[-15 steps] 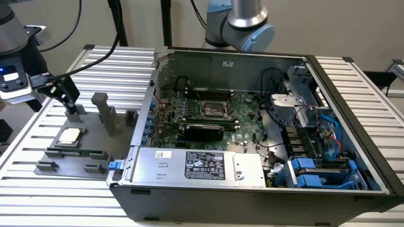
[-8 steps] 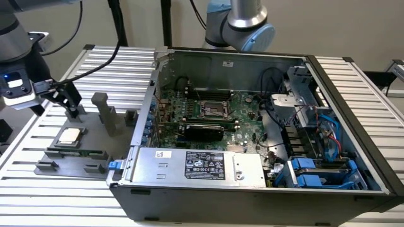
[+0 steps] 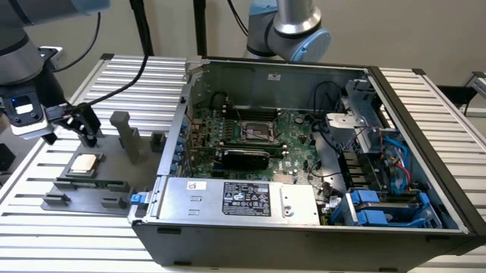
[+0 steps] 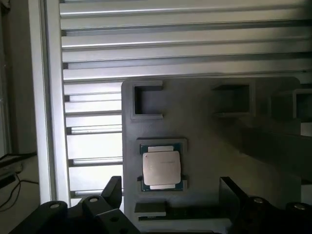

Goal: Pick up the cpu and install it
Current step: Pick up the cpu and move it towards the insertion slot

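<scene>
Slatted alum. bench (image 3: 68, 239) (image 4: 185, 44) carries everything, w/ a plain pale wall behind. Cpu (image 3: 83, 163) (image 4: 161, 167) lies flat, metal top up, in a shallow square nest on a grey fixture plate (image 3: 114, 170) (image 4: 204, 141) at the ext. view's left, well apart from the computer. It's not picked up and nothing touches it.

Pincer (image 3: 72, 133) (image 4: 170, 195) hangs over it, released, jaws spread wide, holding nothing. In the wrist view its two black fingers (image 4: 113, 191) stand either side of the chip w/ a gap to it.

Near the cpu nest on the same plate: a long green memory stick (image 3: 95, 185) lying in its slot, plus a tall grey post (image 3: 125, 136) standing upright.

Just to the ext. view's right of the plate sits a PC case (image 3: 304, 244), open side up; whether plate and case touch, can't tell. Inside are a green mobo (image 3: 300, 133) w/ a square socket (image 3: 258, 132) near its middle, a labelled PSU (image 3: 243, 199) along the near edge, and blue drive brackets (image 3: 379, 207) at the near right corner.
</scene>
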Tool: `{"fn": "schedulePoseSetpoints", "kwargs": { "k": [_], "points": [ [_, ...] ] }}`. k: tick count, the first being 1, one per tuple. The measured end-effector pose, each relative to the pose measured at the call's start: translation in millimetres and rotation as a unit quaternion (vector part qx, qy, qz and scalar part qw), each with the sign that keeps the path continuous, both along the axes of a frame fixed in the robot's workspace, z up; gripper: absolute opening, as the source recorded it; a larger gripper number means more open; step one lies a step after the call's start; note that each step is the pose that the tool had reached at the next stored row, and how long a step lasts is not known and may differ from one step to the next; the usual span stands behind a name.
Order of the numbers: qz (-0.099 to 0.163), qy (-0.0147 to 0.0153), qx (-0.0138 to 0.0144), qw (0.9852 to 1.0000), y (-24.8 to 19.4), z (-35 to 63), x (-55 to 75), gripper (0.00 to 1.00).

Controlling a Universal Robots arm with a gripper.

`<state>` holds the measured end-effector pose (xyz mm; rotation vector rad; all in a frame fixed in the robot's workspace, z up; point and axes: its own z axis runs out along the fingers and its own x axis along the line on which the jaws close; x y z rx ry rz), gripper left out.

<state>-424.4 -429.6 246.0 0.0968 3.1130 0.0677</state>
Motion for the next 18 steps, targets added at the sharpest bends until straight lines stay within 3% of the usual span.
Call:
{"fn": "schedulePoseSetpoints", "kwargs": {
  "k": [18],
  "points": [
    [-0.001,0.0000,0.0000,1.0000,-1.0,-32.7,-0.4,0.89]
  ]
}}
